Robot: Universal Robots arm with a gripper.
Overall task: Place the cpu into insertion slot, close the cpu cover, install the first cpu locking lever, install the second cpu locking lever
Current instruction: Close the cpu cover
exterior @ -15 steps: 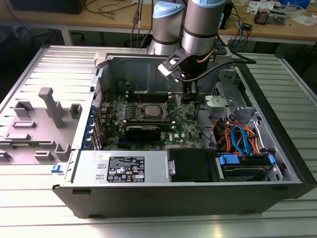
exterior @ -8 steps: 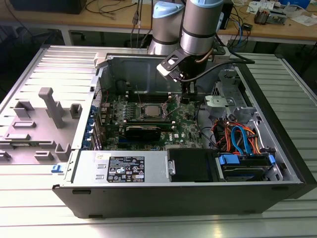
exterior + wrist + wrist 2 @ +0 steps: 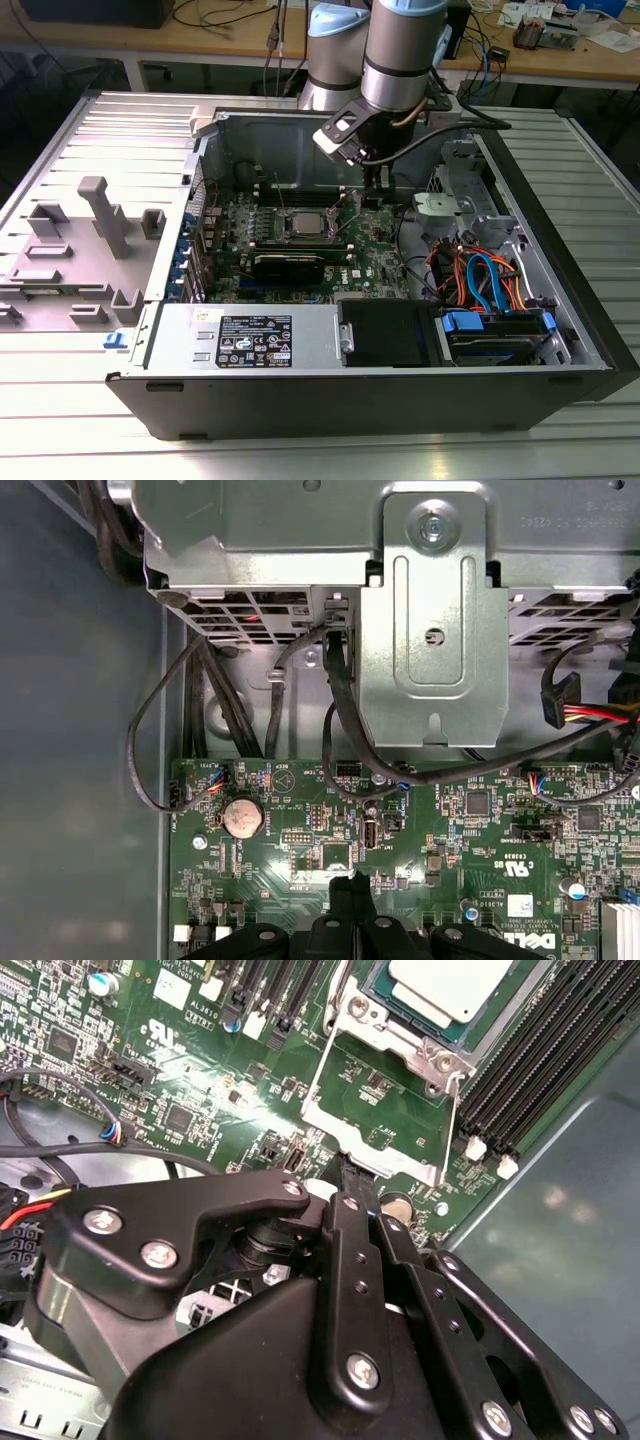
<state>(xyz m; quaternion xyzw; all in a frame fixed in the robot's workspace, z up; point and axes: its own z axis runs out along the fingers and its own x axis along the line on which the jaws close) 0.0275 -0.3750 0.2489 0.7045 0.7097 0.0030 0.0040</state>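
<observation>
Open computer case [image 3: 330, 400] lying on a ribbed metal surface [image 3: 300, 450], with the arm reaching down into it. The cpu [image 3: 455, 985] sits in the insertion slot [image 3: 425, 1050], silver top up. The cpu cover [image 3: 395, 1163] is swung open away from the slot, so the green motherboard [image 3: 200, 1050] shows through its window. The pincer [image 3: 345, 1165] has its fingers pressed together with nothing visibly between them. Its tip is at the free edge of the cover, touching or just short of it; which cannot be told. In the first wrist view the pincer [image 3: 350, 885] hangs low over the board, near the coin cell [image 3: 240, 817] and below the drive bracket [image 3: 430, 630] with its black cables [image 3: 335, 715].

Hazards, as judged: the narrow closed tip may slide off the thin cover edge and strike small board components. A cover pushed unevenly could fall hard onto the cpu. The wire lever [image 3: 458, 1120] beside the cover could be trapped beneath it. The loose cables near the wrist could snag.

Count: one cpu, one insertion slot, one cpu cover, one pincer, one coin cell. One locking lever is clearly traced, and a second is not made out with certainty
</observation>
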